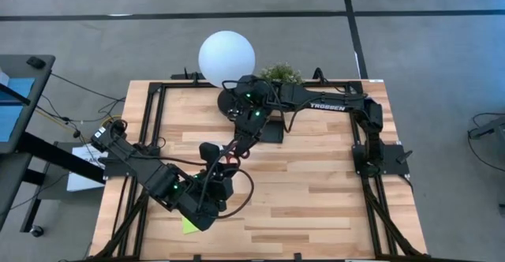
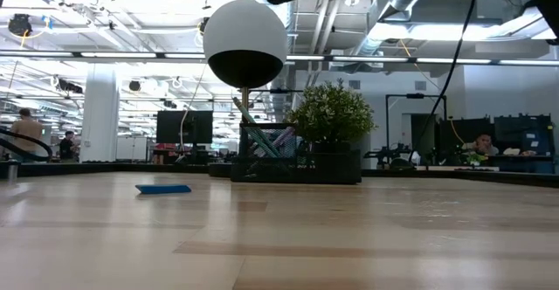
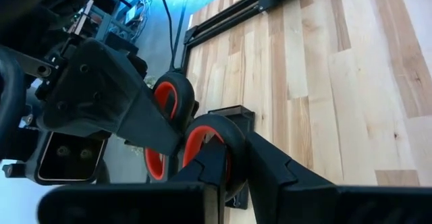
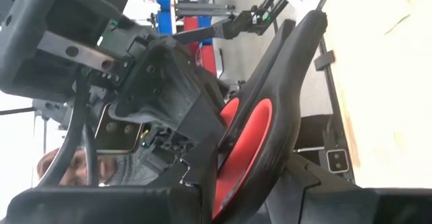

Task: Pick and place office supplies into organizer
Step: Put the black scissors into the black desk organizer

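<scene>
both arms meet above the middle of the tabletop point(image 1: 316, 207). in the high view the left gripper point(image 1: 211, 153) reaches up from the near left corner, the right gripper point(image 1: 237, 147) comes down from the far edge, and a bit of red, the scissors point(image 1: 230, 159), shows between them.

the wrist views show what the high view cannot. from the left wrist, the left gripper's point(image 3: 202, 173) jaws are clamped on the red-and-black scissor point(image 3: 202, 150) handle loops, with the other arm's dark gripper touching the loops from the far side. from the right wrist, the right gripper's point(image 4: 223, 177) jaws sit around one red-lined loop of the scissors point(image 4: 246, 140); whether they press it or stand just apart, i cannot tell.

only the low view shows the organizer point(image 2: 266, 155) well: a black mesh tray at the far edge, pens standing in it, just beside the potted plant point(image 2: 330, 120), under the white globe lamp point(image 2: 245, 41). a blue eraser point(image 2: 163, 188) lies flat on the tabletop toward the left. only the high view shows the lime-green sticky pad point(image 1: 188, 226), near the near edge, partly under the left arm.
</scene>
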Robot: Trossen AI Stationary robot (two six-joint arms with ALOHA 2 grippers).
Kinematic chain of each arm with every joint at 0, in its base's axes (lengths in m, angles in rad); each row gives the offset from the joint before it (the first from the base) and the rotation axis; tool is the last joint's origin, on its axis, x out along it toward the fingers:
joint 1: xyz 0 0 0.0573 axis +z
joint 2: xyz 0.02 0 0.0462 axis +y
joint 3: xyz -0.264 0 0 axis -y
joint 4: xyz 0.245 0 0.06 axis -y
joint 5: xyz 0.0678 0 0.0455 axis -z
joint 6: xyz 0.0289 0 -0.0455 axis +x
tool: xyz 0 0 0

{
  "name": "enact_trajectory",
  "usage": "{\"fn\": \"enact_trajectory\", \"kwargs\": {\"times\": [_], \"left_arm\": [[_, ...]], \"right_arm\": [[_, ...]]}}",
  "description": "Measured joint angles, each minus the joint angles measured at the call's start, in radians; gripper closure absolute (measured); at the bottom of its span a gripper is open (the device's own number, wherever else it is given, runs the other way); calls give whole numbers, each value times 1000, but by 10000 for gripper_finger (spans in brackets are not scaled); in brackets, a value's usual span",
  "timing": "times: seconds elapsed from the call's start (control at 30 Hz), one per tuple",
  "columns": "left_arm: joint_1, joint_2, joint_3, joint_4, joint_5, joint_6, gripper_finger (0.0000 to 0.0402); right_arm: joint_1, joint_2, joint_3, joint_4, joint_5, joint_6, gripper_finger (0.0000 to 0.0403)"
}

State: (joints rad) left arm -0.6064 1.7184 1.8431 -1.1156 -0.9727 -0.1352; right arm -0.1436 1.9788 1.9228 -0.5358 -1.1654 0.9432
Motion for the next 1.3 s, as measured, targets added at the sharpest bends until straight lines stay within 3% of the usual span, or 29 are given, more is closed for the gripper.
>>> {"fn": "enact_trajectory", "kwargs": {"times": [0.6, 0.93, 1.3], "left_arm": [[5, 0, 0, -3, -3, 0, 376], [13, 0, 0, -1, -1, -3, 376], [16, 0, 24, -32, 4, 6, 376]], "right_arm": [[0, 0, 0, 7, 51, 29, 310], [1, 0, 0, 2, 247, 156, 301], [0, 1, 0, 64, 299, 111, 301]]}}
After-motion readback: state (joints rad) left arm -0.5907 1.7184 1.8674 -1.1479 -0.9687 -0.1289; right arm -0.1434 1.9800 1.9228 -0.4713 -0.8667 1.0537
